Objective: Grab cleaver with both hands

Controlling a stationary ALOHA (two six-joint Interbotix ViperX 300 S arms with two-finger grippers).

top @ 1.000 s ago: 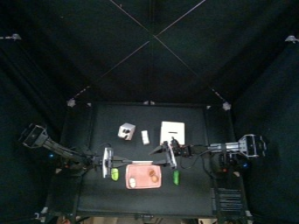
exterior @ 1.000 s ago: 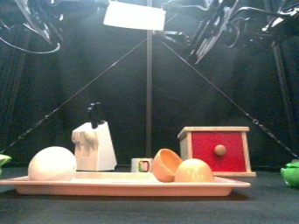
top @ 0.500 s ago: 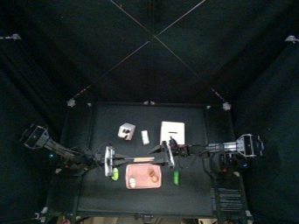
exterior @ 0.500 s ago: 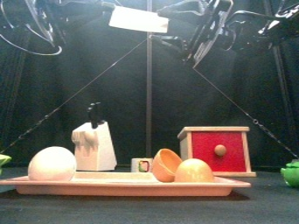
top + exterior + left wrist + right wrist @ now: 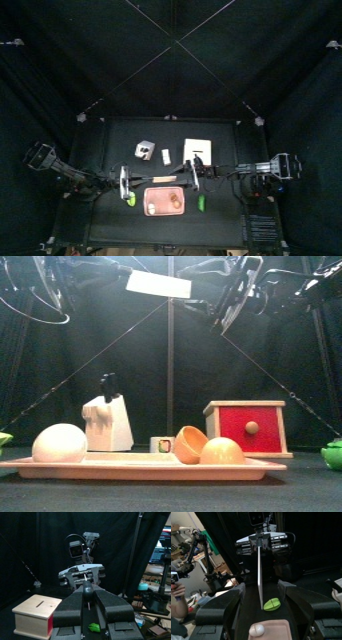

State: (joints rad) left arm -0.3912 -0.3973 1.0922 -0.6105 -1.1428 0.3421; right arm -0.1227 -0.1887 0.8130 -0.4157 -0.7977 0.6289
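Jaws on the right gripper (image 5: 261, 604) stand spread wide, and from where I'm looking the cleaver (image 5: 260, 572) runs edge-on down the gap between them with clear space on either side. The left gripper (image 5: 85, 599) looks pinched on the tool's other end, its two jaws closed tight around a thick black handle. So the cleaver is up in the air between the two arms, well above the table, carried by one arm only. The step in hand, I'd say, is for the right arm to take its hold. To do that well it should keep the blade centred in the gap and close squarely onto the flat sides, while the left arm keeps level so nothing twists. A skewed close could lever the blade out of the left gripper's pinch. The front view alone shows the blade's broad pale face (image 5: 158, 283) high between the arms. It also shows what sits beneath: the tray (image 5: 134, 468), the knife block (image 5: 108, 416) and the red box (image 5: 247, 428). The right wrist view gives only the thin edge, but it alone shows how much room each jaw has. It also shows a green object (image 5: 272, 604) below.
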